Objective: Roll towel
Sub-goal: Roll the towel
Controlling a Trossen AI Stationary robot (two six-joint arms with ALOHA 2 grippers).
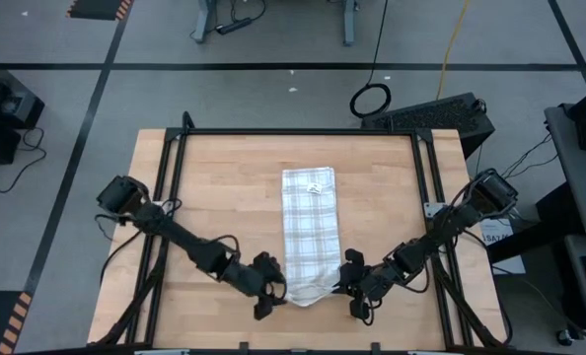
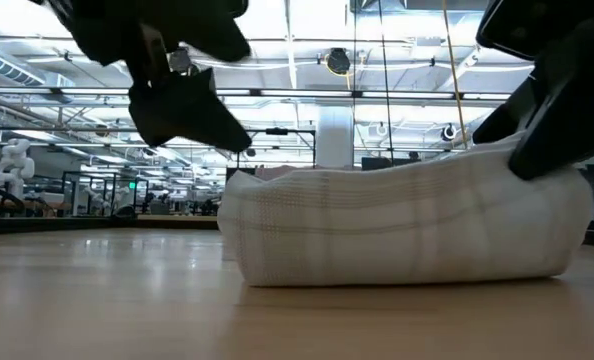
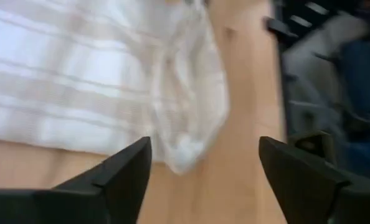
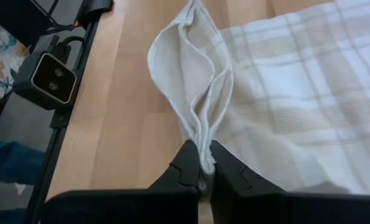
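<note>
The towel (image 1: 310, 232), white with a tan-grey check, lies as a long folded strip on the wooden table (image 1: 224, 197), a small white label (image 1: 316, 187) near its far end. Its near end (image 1: 311, 291) is turned over into a loose roll, which fills the low view (image 2: 407, 225). My right gripper (image 1: 346, 288) is at the roll's right end, shut on the cloth. My left gripper (image 1: 273, 296) is open just off the roll's left end; in its wrist view (image 3: 200, 168) the roll's open end (image 3: 191, 118) lies ahead of the spread fingers, untouched. My right gripper pinches the roll's right end by its gathered edges (image 4: 203, 149), several layers, between its two fingers. The fingers come from the table's right, slanting low toward the towel. The layers above the fingers gape open in a loop; the rest of the towel lies flat on the table.
A black frame (image 1: 175, 197) runs along the table's left, right and far sides. A small camera block (image 4: 53, 78) sits on the frame at the table's near edge, close to the roll. Bare wood lies on both sides of the towel.
</note>
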